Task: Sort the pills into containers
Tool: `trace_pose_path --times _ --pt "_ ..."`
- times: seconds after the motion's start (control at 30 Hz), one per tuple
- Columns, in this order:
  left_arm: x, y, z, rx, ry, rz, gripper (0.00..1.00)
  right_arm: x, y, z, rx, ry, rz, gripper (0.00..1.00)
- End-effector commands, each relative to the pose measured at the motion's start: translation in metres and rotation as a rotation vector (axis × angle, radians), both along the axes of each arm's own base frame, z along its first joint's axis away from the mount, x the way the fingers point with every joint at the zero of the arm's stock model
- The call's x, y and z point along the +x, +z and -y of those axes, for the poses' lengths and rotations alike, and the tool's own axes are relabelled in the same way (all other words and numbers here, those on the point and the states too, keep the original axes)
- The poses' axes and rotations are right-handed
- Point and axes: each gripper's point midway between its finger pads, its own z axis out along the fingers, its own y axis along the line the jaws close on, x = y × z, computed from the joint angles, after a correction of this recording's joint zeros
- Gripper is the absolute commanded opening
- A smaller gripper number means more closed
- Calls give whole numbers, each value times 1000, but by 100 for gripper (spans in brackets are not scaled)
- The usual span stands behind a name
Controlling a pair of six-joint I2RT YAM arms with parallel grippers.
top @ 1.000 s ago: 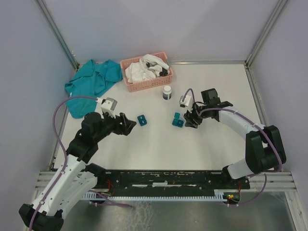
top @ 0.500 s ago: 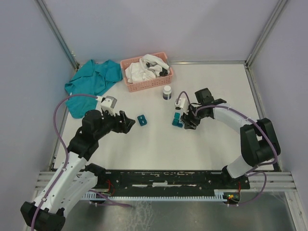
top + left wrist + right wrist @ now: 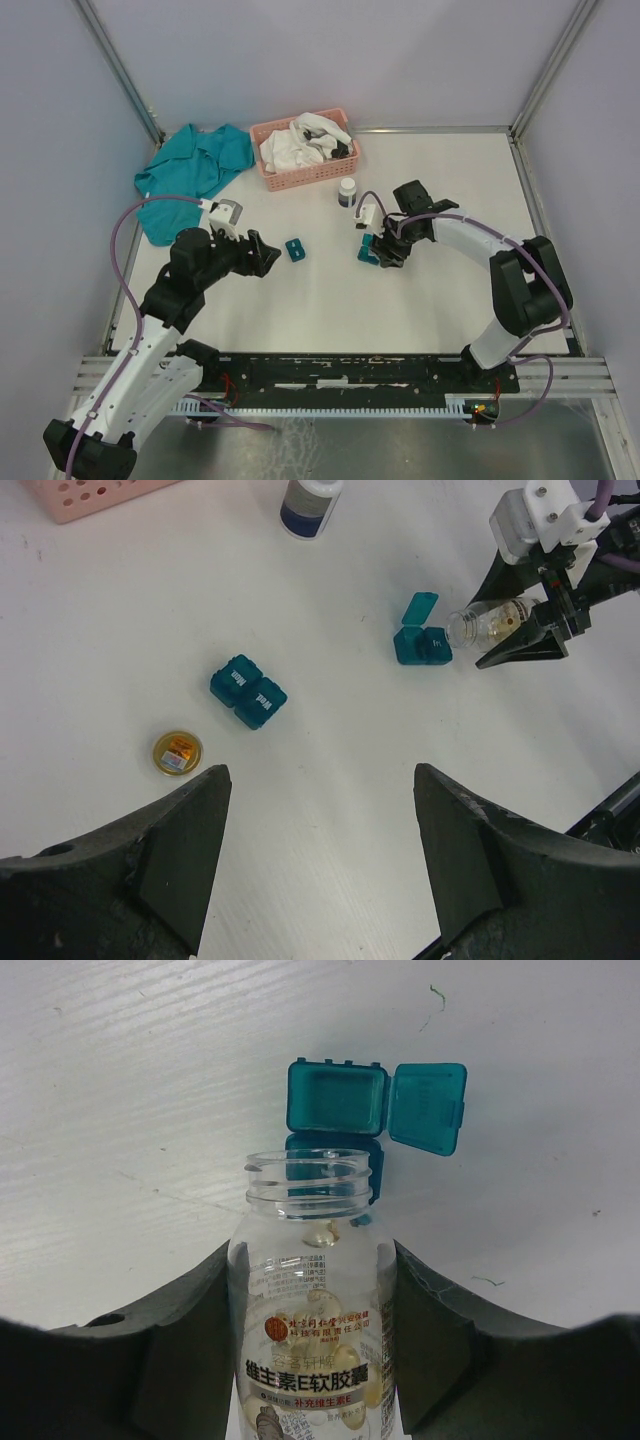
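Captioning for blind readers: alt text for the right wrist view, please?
The right gripper holds a clear uncapped plastic bottle of pale softgel pills, its mouth towards a small teal plastic pill box with one lid open.

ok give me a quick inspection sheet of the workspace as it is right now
surface: white table, a few small specks
job's things: one teal box closed; second teal box with one lid open; uncapped clear bottle of capsules tipped towards it; gold cap lying loose
clutter: white bottle, pink basket of cloths, teal cloth
end effectors: left end effector open, empty; right end effector shut on clear bottle
cables: purple cables looped over both arms
surroundings: grey walls, metal frame
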Motion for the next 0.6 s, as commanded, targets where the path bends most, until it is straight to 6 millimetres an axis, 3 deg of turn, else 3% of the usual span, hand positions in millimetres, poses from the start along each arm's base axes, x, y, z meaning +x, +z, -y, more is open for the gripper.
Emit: trace_pose_path --times 0.0,0.57 --pt "6 14 3 -7 -23 68 80 8 7 -4 -16 4 25 2" --pt "6 14 3 -10 -24 67 81 14 -1 -3 -71 -30 -2 2"
